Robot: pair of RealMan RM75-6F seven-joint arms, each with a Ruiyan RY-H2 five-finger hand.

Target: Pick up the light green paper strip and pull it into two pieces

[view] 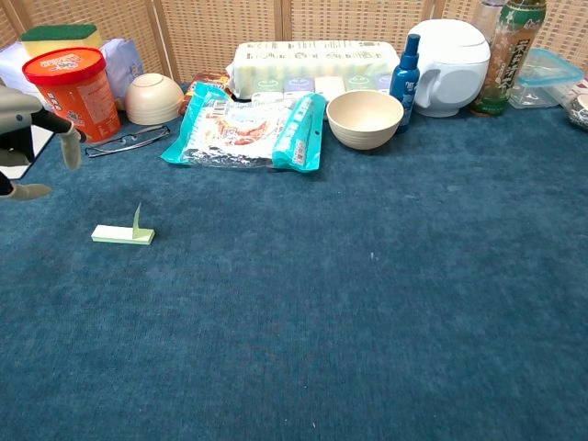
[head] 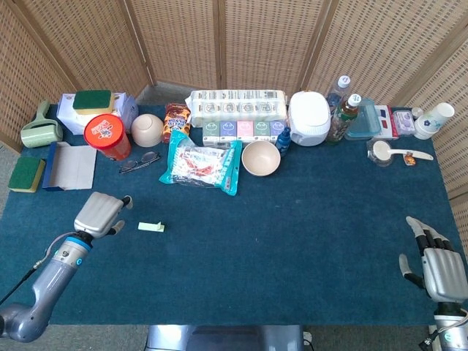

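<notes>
The light green paper strip lies flat on the blue table cover, one end curling upward. My left hand hovers just left of it, fingers apart, holding nothing; a small gap separates it from the strip. At the table's near right corner my right hand hovers open, fingers spread, far from the strip. The chest view does not show it.
Along the back stand a red tub, glasses, a snack bag, a beige bowl, a white cooker and bottles. An open blue box lies left of the strip.
</notes>
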